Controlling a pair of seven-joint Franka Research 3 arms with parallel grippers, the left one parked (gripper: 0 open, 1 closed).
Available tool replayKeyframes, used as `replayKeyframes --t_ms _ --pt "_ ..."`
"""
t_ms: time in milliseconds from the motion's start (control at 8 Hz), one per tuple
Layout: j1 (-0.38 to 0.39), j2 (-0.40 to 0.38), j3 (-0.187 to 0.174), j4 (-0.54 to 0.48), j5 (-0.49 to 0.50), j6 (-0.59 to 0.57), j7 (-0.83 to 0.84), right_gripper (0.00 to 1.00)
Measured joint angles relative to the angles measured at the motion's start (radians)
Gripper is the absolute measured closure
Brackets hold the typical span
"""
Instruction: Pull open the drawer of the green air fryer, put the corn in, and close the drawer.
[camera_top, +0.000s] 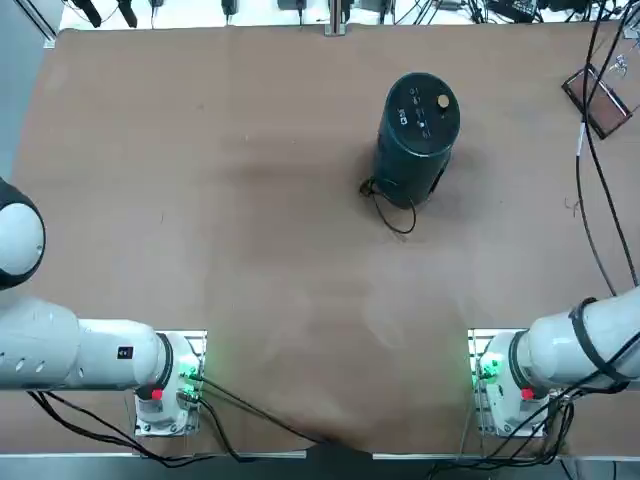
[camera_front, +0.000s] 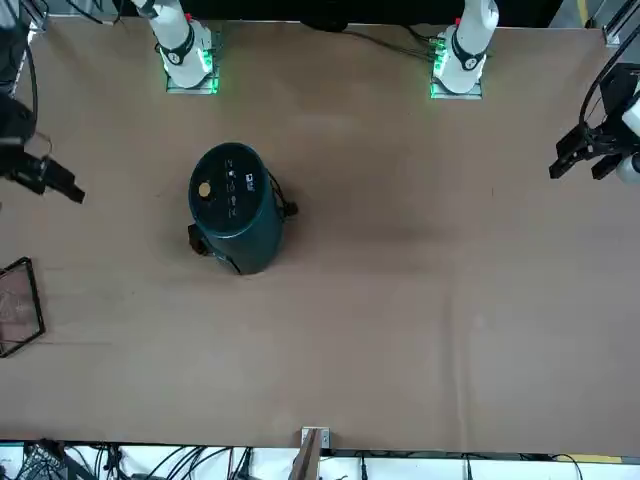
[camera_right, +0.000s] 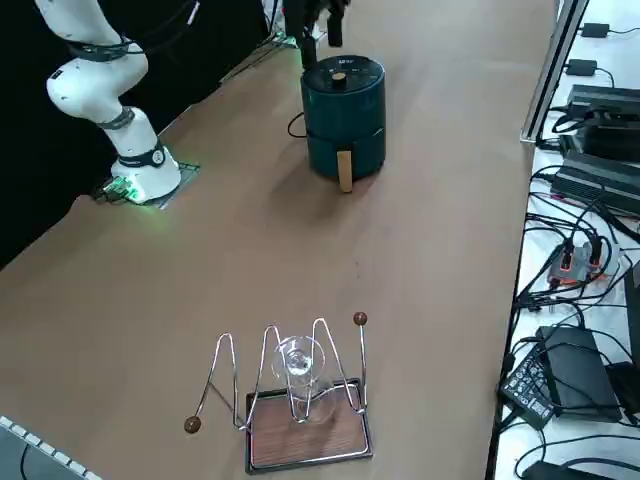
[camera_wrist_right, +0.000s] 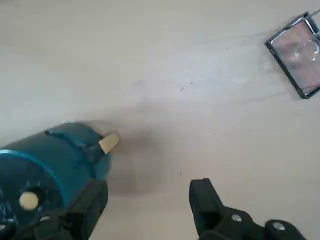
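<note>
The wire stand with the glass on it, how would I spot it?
Start at the green air fryer on the brown table, then look toward the table's edge. The wire stand sits alone there: looped wire arms with brown ball tips, wooden base, clear glass.

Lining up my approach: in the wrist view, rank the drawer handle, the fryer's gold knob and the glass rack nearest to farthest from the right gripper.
From the open right gripper:
1. Gold knob, on the fryer's top.
2. Drawer handle, on the fryer's side.
3. Glass rack, away across the table.
</note>
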Motion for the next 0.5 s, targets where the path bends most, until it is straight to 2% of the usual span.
replayKeyframes --t_ms 250,500 --pt "0.006 -0.111 0.004 -0.101 -0.001 -0.014 -0.003 0.00" --pt "0.027 -0.180 0.005 -0.175 -0.001 -0.015 -0.010 0.00"
